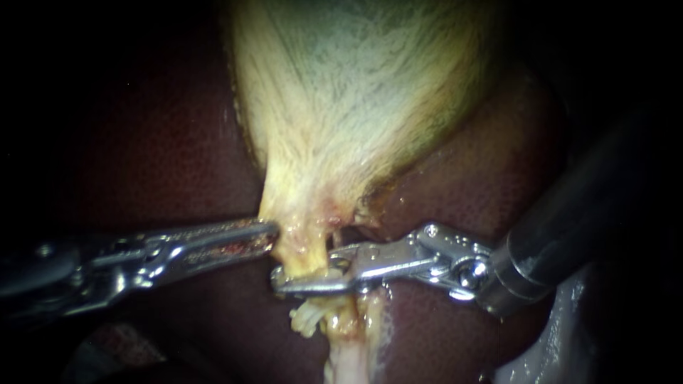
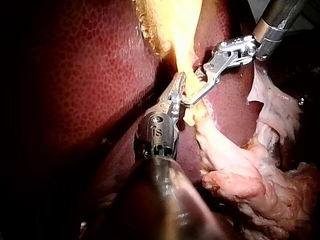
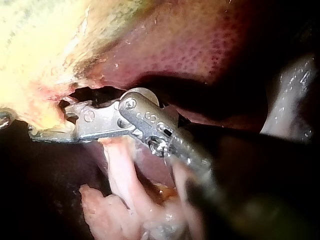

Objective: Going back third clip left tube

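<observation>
Dark red liver (image 1: 178,142) backs the field. Entering level, the left instrument (image 1: 267,236) has its jaws closed on the gallbladder (image 1: 341,107) at its yellow neck. Just below, the pale tube (image 1: 348,341) runs downward. It is crossed and partly masked by the right instrument (image 1: 313,279), whose jaws stand slightly apart astride it. Whether a clip sits there cannot be told.

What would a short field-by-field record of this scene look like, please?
left instrument: tip against the narrow lower end of the gallbladder
right instrument: open, astride the pale tube just below the gallbladder
liver: dark red, lying behind the gallbladder and both instruments
</observation>
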`<state>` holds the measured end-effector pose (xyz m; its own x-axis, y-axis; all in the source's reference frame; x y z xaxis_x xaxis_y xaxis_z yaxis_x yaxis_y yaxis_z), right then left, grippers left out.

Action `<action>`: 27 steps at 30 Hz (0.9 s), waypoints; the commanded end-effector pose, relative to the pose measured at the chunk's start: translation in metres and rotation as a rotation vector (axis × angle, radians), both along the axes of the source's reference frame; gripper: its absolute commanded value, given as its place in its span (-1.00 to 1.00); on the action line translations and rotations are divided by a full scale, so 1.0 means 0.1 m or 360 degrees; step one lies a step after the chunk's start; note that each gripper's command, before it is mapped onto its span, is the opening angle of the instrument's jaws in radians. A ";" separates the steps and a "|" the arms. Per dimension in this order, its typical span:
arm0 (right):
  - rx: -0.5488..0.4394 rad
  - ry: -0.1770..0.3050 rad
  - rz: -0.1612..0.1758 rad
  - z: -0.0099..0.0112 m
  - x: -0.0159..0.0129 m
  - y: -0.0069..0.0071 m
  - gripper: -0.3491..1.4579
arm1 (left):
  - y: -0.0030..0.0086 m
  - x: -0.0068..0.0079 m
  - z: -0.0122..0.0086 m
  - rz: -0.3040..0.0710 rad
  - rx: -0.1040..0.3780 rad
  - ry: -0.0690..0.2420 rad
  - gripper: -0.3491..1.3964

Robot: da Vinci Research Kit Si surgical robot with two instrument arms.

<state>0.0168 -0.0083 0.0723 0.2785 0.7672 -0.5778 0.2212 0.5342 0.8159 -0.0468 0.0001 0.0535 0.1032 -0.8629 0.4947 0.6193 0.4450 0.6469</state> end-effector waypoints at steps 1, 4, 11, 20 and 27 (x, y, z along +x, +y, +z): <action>-0.0002 0.0000 0.0000 0.001 0.000 -0.001 -1.00 | 0.000 0.000 0.000 -0.0002 0.0001 0.0000 -1.00; -0.0002 0.0000 0.0000 0.001 0.001 -0.001 -1.00 | 0.000 0.000 0.001 -0.0002 0.0001 0.0000 -1.00; -0.0031 0.0005 0.0006 0.002 0.004 -0.002 -0.14 | 0.000 0.000 0.001 -0.0001 0.0001 0.0000 -1.00; -0.0169 0.0038 0.0014 0.009 -0.002 0.004 -0.03 | -0.001 0.001 -0.002 -0.0002 0.0001 0.0001 -1.00; -0.0219 0.0033 0.0044 0.013 -0.022 0.008 -0.03 | -0.002 0.002 -0.003 -0.0001 0.0001 0.0000 -1.00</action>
